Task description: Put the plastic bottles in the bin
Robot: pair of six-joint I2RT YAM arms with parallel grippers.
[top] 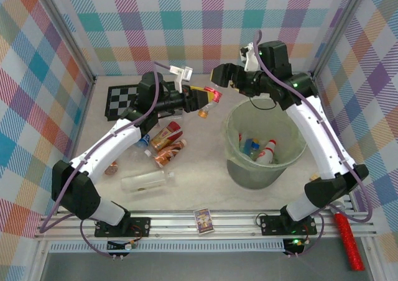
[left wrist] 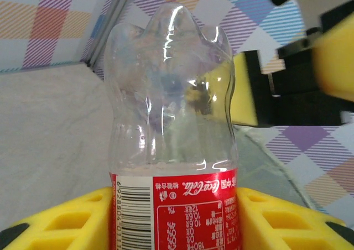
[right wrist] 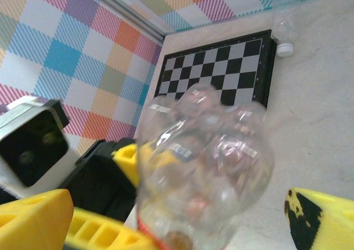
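Clear plastic bottle with red-white label point(left wrist: 172, 112), overhead frame's upper centre, pinched by left pincer point(top: 202, 94) just outside pale green translucent round bin point(top: 231, 128), right pincer point(top: 217, 77) spread either side: premature release likely drops it onto worktop point(top: 199, 191).

Your clear bottle point(left wrist: 171, 95) wears a red label point(left wrist: 182, 211); the bin point(top: 249, 175) is pale green, the board point(top: 121, 101) black-and-white chequered.

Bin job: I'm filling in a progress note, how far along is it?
Done: at least two small plastic bottles lie in the round translucent pale green bin. In hand: the left gripper holds a clear red-labelled bottle short of the bin, the right gripper open beside it. Left: about five loose bottles on the table.
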